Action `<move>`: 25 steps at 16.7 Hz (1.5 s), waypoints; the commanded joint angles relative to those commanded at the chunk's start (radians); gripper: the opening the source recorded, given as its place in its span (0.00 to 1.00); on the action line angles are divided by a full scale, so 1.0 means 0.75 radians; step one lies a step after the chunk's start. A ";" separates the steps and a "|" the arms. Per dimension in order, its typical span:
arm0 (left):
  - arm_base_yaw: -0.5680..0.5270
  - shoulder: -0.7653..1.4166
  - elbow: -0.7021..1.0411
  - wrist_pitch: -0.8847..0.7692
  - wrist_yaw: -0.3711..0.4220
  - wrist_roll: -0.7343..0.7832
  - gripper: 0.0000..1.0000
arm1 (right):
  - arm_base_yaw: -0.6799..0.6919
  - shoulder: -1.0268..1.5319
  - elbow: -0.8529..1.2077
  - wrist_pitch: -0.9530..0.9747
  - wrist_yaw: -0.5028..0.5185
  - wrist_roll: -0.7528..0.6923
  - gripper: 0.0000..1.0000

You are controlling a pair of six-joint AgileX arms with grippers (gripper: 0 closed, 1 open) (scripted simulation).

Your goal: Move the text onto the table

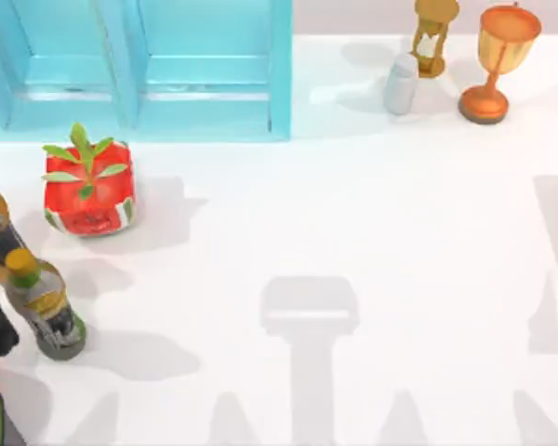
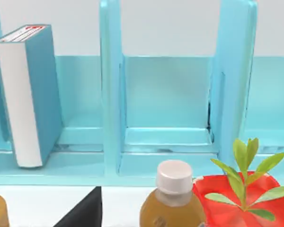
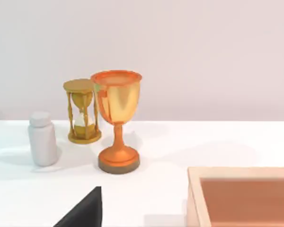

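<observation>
The text (image 2: pixel 26 94) is a thick teal-blue book with white page edges and red trim. It stands upright in one compartment of the light-blue cabinet (image 2: pixel 111 94), seen in the left wrist view. A dark part of my left gripper (image 2: pixel 83 213) sits at the near edge of that view, well short of the cabinet and apart from the book. The white table (image 1: pixel 353 232) spreads in front of the cabinet (image 1: pixel 139 65). A dark part of my right gripper (image 3: pixel 83 213) hangs over the table near the far right objects.
A red watermelon-patterned plant pot and two bottles (image 1: pixel 42 307) stand at the left, in front of the cabinet. A brown white-capped bottle (image 2: pixel 173 198) is close to my left gripper. An hourglass (image 1: pixel 432 37), white jar (image 1: pixel 402 84) and golden cup (image 1: pixel 498 60) stand far right; a wooden box (image 3: pixel 241 194) lies nearer.
</observation>
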 joint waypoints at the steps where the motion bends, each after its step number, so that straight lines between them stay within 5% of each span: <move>1: 0.000 0.000 0.000 0.000 0.000 0.000 1.00 | 0.000 0.000 0.000 0.000 0.000 0.000 1.00; 9: 0.141 0.396 0.286 0.104 0.122 0.076 1.00 | 0.000 0.000 0.000 0.000 0.000 0.000 1.00; 20: 0.535 2.033 1.177 0.450 0.510 0.263 1.00 | 0.000 0.000 0.000 0.000 0.000 0.000 1.00; 25: 0.640 2.510 1.429 0.531 0.645 0.323 1.00 | 0.000 0.000 0.000 0.000 0.000 0.000 1.00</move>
